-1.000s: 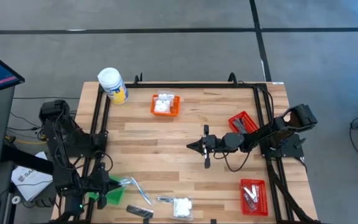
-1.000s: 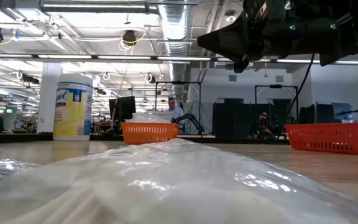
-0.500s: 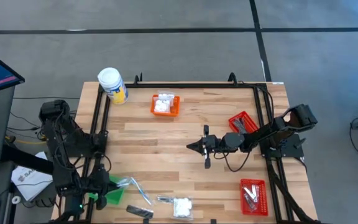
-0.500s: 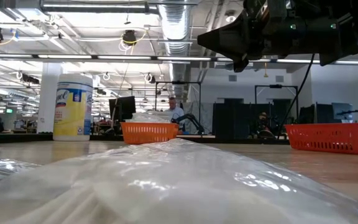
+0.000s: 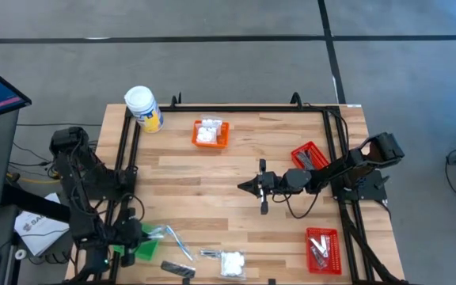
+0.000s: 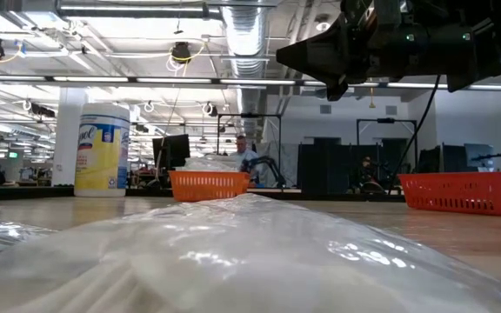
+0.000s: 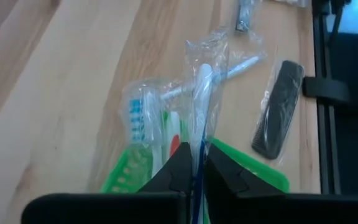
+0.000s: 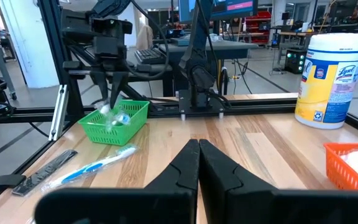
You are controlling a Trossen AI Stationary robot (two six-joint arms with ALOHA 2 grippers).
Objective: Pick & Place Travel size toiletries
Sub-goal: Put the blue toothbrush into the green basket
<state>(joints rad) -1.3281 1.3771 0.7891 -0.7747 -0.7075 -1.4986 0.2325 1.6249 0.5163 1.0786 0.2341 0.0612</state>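
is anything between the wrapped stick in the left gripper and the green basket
Nothing visible. The left gripper is shut on a clear-wrapped stick right above the green basket, which already holds other wrapped sticks. The right gripper waits mid-table.

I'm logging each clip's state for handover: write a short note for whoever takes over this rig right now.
Left gripper: shut on a clear-wrapped white toothbrush, held above the green mesh basket at the table's near-left corner; that basket already holds wrapped sticks.
Right gripper: shut, empty, waiting over the table's middle.
Done: white packets in the orange basket; items in both red baskets.
Left: release the toothbrush; then the loose blue-handled wrapped toothbrush, the black wrapped comb and the white lumpy packet along the near edge.
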